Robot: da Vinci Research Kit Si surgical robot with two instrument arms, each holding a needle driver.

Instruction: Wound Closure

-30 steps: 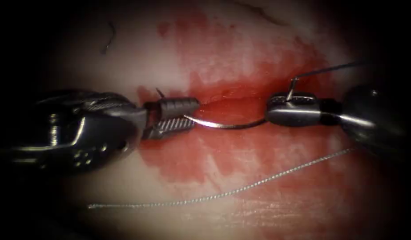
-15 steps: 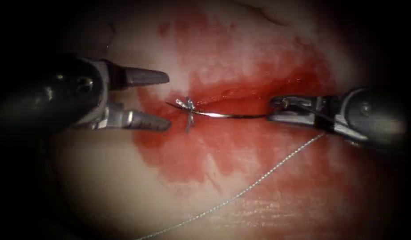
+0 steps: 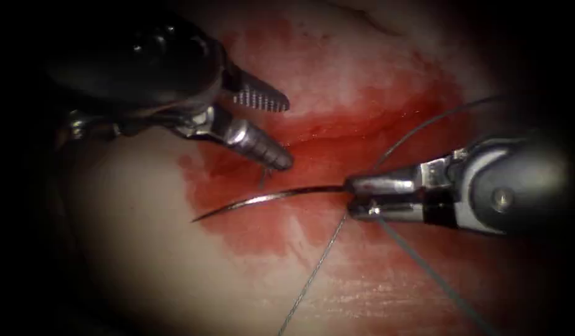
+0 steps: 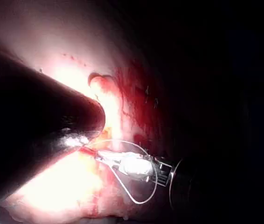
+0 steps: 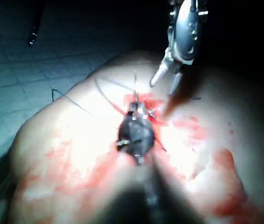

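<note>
**Needle free of tissue, held by right tool**

Right end effector (image 3: 353, 196): jaws pressed together on the needle (image 3: 269, 198) at its rear end, near the thread attachment. Needle lies clear above the tissue (image 3: 144, 249), just below the cut (image 3: 337, 134), its tip pointing left. Thread (image 3: 312, 280) runs from the right tool in two strands across the red fluid (image 3: 312, 230). Left end effector (image 3: 278, 130): jaws spread, holding nothing, above the needle, over the cut.
</note>
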